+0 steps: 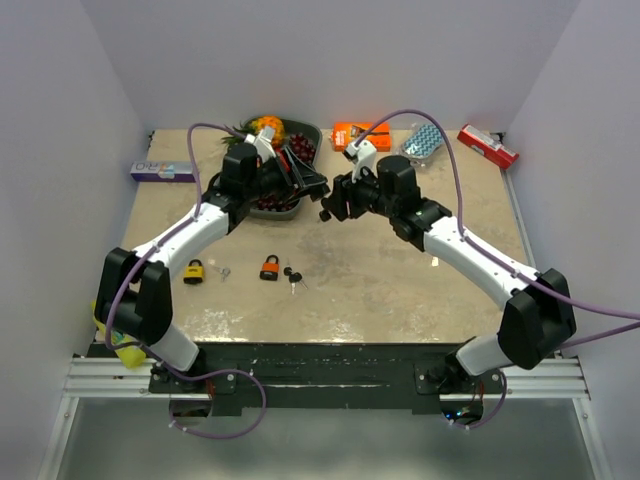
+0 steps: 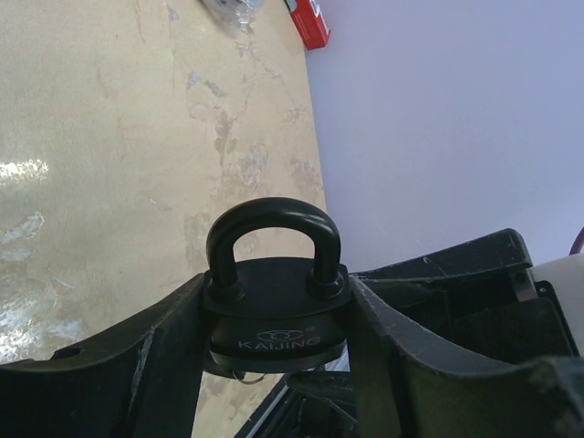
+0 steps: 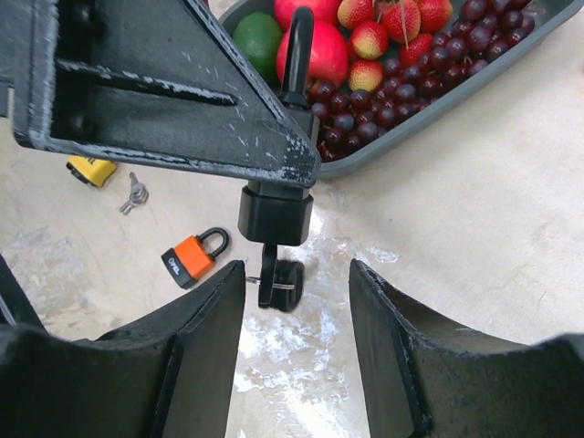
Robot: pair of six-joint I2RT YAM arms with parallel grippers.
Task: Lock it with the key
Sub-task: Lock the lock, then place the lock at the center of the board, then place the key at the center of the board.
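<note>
The left gripper (image 2: 278,297) is clamped on the body of a black padlock (image 2: 274,319), one finger pressed against each side. The shackle stands up clear of the fingers with both legs seated in the body. It holds the lock in the air above the worktop (image 1: 400,280), just in front of the fruit tray. A key (image 3: 279,281) with a black head sticks out of the lock's underside.

The right gripper (image 3: 297,274) faces it with its fingers (image 3: 205,338) apart. The key sits in the gap between them, with space on either side.

Behind the lock lies a dark grey tray (image 3: 438,105). It holds a mass of dark cherries (image 3: 365,109), several strawberries (image 3: 370,38), a red apple (image 3: 319,59) and a green fruit (image 3: 258,36).

Nearer the arm bases, an orange padlock (image 1: 270,267) lies on the worktop with keys (image 1: 292,276) just beside it. A yellow padlock (image 1: 194,271) and a small key (image 1: 225,273) lie further left. An orange box (image 1: 350,132), a blister pack (image 1: 422,140) and a red box (image 1: 488,146) line the far edge.
</note>
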